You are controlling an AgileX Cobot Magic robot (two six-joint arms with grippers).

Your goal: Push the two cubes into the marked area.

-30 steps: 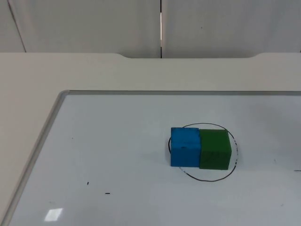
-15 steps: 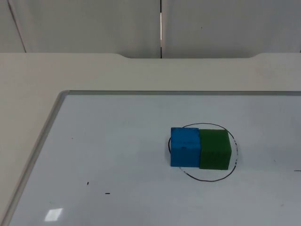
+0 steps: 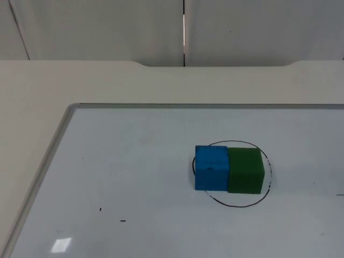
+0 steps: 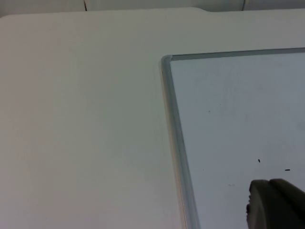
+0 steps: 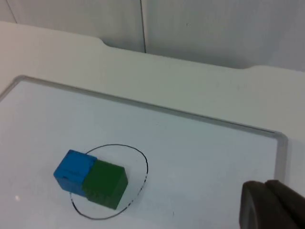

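Blue cube and green cube sit side by side, faces touching, on a whiteboard that lies flat on the table. The green one rests within the hand-drawn black circle, the blue one across its line. From the right wrist, the green cube appears inside the ring and the blue one partly outside it, with the right tool well apart from them. The left tool hangs near the whiteboard's metal frame. Both tools' fingers are pressed together.
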